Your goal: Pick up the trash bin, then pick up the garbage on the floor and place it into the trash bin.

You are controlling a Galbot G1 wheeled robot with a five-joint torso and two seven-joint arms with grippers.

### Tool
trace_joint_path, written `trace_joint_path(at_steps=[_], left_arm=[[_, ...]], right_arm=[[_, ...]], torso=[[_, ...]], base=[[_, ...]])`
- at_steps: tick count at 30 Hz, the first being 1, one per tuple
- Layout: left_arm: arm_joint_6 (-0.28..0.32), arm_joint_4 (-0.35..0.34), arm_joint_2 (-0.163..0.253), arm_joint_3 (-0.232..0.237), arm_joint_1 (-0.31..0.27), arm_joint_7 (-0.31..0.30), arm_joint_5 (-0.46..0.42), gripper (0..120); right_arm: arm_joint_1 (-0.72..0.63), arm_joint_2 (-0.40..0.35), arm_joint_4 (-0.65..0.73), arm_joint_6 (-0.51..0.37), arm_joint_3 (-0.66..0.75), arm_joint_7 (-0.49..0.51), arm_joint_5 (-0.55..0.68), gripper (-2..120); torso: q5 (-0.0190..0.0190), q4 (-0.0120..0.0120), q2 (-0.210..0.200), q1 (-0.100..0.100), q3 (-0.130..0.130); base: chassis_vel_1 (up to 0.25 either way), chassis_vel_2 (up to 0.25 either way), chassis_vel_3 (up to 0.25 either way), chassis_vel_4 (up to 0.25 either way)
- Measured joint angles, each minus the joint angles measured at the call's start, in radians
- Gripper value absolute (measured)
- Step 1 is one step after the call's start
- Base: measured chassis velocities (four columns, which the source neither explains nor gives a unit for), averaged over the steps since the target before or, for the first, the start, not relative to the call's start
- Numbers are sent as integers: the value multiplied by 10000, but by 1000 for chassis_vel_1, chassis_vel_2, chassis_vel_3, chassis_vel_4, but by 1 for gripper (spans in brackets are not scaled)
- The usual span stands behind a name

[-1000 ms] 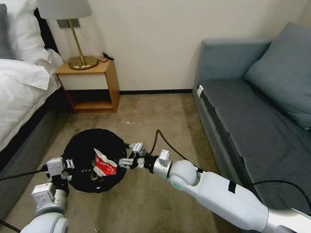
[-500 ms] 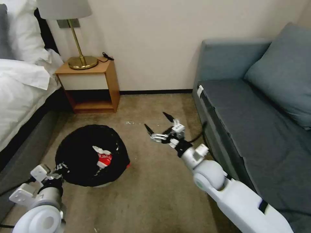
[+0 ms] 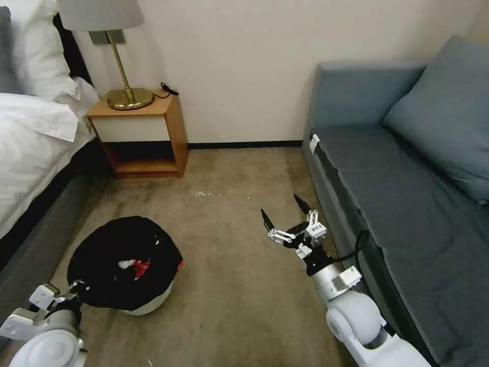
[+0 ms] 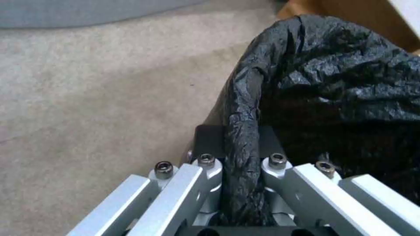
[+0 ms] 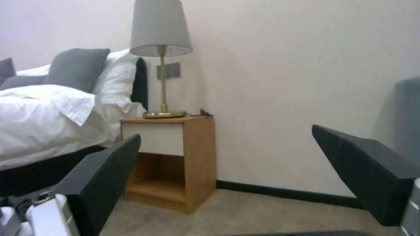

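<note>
Trash bin [image 3: 133, 300] is being lowered, tilted, to the carpet near the bed, its black-bagged rim pinched in my left fingers [image 4: 205, 144] (red-and-white carton [image 3: 135, 265] inside). My right gripper [image 3: 285, 220] hangs beside the sofa [image 3: 397, 204], fingers spread, empty.

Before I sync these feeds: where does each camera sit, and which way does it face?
Head view: up high, looking down at the carpet; trash bin, left gripper on its rim, open right gripper.
Left wrist view: looks along its gripper clamped on the bin's bag rim.
Right wrist view: low, facing the nightstand.
The head and right wrist views share the nightstand.
</note>
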Motion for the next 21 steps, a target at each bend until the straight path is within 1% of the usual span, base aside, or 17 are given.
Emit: trace_joint_path(at_steps=[5,8,12,17,19,20,21], left_arm=[[2,324,46,60,-85,-117,52,7],[4,532,81,209,-97,-140,184,7],[-7,557,71,340,-74,-146,476,7],[-95,268,35,453,144,-150,780,7],[-151,-23,48,490,270,-146,1003,7],[-151,-23,48,490,270,-146,1003,7],[-194,-224,74,517,346,-138,1220,7]], right_arm=[[-284,76,139,46,130,41,-256,100],[-460,89,220,75,226,43,-505,100],[-612,134,309,79,247,50,-619,100],[-723,255,343,93,248,58,-746,100],[-741,311,366,95,248,118,-791,100],[-741,311,366,95,248,118,-791,100],[-741,313,387,86,249,160,-798,100]], torso=[[0,1,0,-1,0],[-1,1,0,0,0],[0,-1,0,0,0],[2,0,0,0,0],[1,0,1,0,0],[1,0,1,0,0],[1,0,0,0,0]], base=[[0,0,0,0],[0,0,0,0],[0,0,0,0],[0,0,0,0],[0,0,0,0],[0,0,0,0],[0,0,0,0]])
